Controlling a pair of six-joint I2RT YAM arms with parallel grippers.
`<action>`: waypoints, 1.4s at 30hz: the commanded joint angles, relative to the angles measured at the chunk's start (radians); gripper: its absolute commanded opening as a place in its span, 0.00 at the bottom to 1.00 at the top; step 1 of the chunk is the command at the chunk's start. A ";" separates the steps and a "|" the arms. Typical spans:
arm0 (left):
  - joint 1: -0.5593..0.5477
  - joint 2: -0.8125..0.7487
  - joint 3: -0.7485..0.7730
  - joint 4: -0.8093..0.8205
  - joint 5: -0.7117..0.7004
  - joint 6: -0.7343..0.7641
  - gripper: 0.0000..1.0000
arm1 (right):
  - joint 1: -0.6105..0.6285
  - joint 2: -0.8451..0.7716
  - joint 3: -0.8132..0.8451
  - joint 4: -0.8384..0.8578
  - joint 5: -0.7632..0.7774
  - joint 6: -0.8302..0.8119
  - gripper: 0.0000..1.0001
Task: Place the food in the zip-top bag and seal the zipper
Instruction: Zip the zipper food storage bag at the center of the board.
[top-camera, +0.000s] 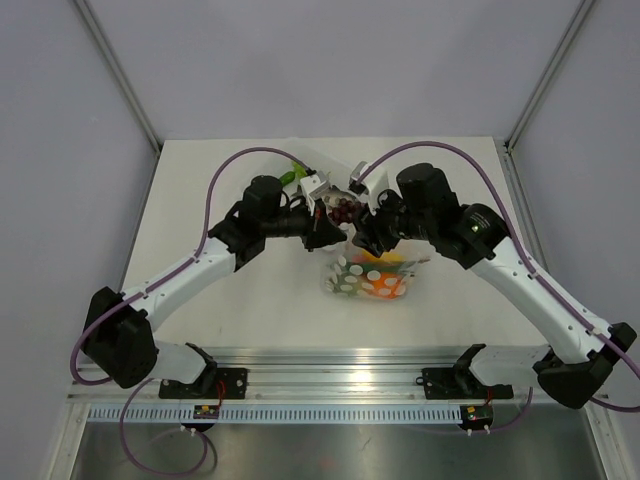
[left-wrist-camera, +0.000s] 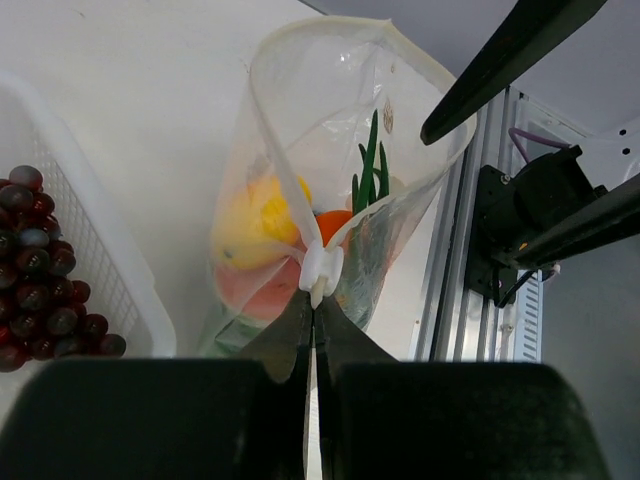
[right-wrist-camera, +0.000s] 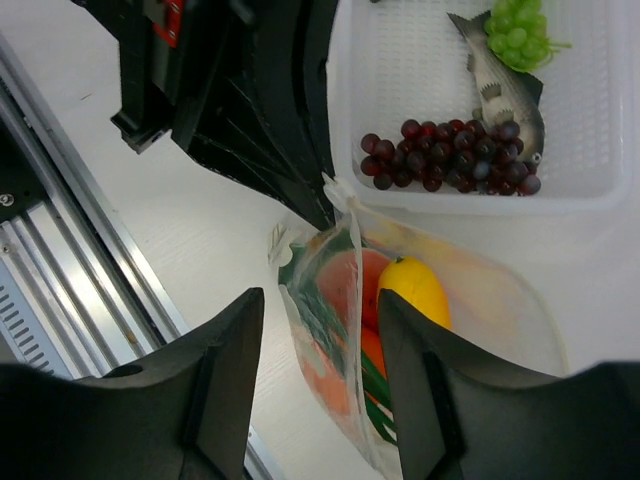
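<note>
As seen from the left wrist, showed the left gripper (left-wrist-camera: 312, 305) clamped fully shut on a white tab (left-wrist-camera: 322, 272) on the zipper (left-wrist-camera: 252, 90) of the zip-top bag (left-wrist-camera: 330, 120), with the mouth gaping in a wide loop. Showed through the clear plastic a yellow piece (left-wrist-camera: 250, 225), an orange piece (left-wrist-camera: 332, 225), a green onion (left-wrist-camera: 368, 165) pointing towards the mouth, and something pinkish red beneath. From above, placed the bag near the middle of the white table (top-camera: 230, 290), just on the near side of the white tray (right-wrist-camera: 580, 190). Showed the right gripper (right-wrist-camera: 318, 300) hanging over the bag, jaws roughly half apart and gripping nothing. Showed dark grapes (right-wrist-camera: 450, 155), green grapes (right-wrist-camera: 518, 25) and a toy fish (right-wrist-camera: 500, 90) lying in the tray, outside the bag.
</note>
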 joint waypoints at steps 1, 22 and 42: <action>0.002 -0.014 -0.016 0.075 0.046 0.029 0.00 | -0.002 0.049 0.034 0.062 -0.102 -0.088 0.55; 0.008 -0.034 -0.061 0.035 0.092 0.137 0.00 | -0.102 0.106 0.069 0.073 -0.334 -0.214 0.54; 0.028 -0.048 -0.107 0.114 0.167 0.167 0.00 | -0.131 0.144 -0.043 0.161 -0.469 -0.315 0.56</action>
